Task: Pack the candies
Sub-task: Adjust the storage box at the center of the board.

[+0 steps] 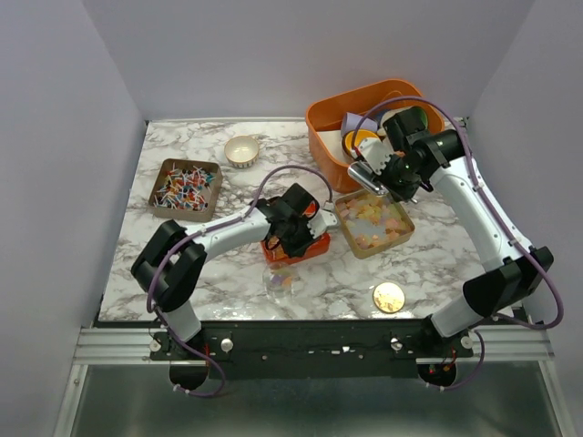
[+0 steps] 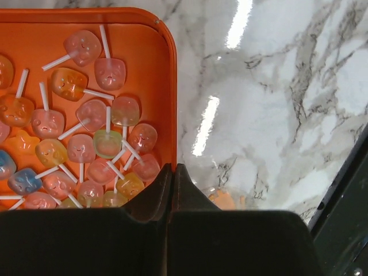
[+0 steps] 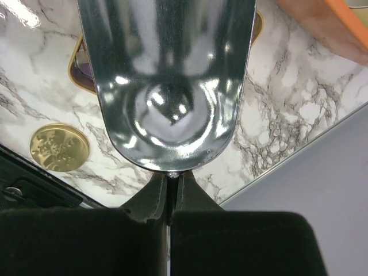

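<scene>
My left claw (image 2: 173, 171) was pressed together, fingertips right at the rim of the glossy orange tray (image 2: 167, 86), where the candies (image 2: 109, 73) lay heaped: translucent jelly faces on thin white sticks. My right claw (image 3: 171, 179) pinched the back edge of a mirror-bright metal scoop (image 3: 167, 86) over the veined marble table (image 3: 276, 115). A round gold disc (image 3: 59, 148) lay beyond, its embossing too blurred to read.

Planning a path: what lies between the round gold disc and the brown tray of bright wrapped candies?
A small orange plastic tray of pastel lollipops, with the shut left gripper at its edge; the top view shows this.
</scene>
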Controlling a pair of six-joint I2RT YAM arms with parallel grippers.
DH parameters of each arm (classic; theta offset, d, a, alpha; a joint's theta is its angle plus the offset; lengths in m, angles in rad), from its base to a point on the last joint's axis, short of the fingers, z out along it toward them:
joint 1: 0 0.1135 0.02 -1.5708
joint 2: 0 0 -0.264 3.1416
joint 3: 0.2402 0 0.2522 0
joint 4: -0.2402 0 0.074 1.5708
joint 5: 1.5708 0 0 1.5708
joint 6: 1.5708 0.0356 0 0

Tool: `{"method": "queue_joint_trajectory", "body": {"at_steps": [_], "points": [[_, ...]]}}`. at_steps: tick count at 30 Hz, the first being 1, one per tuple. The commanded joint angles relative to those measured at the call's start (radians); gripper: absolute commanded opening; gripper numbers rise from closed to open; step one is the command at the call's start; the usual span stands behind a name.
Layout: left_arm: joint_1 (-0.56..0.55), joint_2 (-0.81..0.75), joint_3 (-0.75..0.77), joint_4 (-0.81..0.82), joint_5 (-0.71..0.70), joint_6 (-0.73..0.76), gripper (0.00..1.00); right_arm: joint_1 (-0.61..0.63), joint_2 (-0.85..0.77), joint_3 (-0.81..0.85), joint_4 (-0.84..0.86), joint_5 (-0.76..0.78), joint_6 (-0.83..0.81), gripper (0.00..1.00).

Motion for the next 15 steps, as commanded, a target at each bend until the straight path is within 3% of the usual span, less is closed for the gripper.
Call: {"method": "queue_joint_trajectory", "body": {"at_steps": [1,2,4,7,10,14,15], "points": [[-0.04,-0.038,-0.006,-0.04,0.053,0.153,0.07,-0.005,0.021,0.05,-0.089,-0.035,-0.016,0.01],[-0.044,-0.041,-0.007,-0.038,0.046,0.155,0.12,-0.005,0.02,0.05,-0.087,-0.037,-0.022,0.01],[-0.045,-0.054,0.007,-0.046,0.027,0.146,0.4,-0.005,0.012,0.038,-0.081,-0.04,-0.048,0.01],[-0.034,-0.151,0.036,-0.069,-0.002,0.139,0.58,-0.005,-0.034,-0.023,-0.022,-0.038,-0.122,0.01],[-0.008,-0.301,0.056,-0.083,-0.008,0.135,0.75,-0.005,-0.106,-0.114,0.087,-0.047,-0.203,0.01],[0.073,-0.473,0.059,-0.037,-0.007,-0.001,0.85,-0.005,-0.143,-0.159,0.179,-0.093,-0.286,0.01],[0.136,-0.487,0.065,-0.019,0.027,-0.05,0.85,-0.005,-0.143,-0.156,0.183,-0.115,-0.286,0.01]]}}
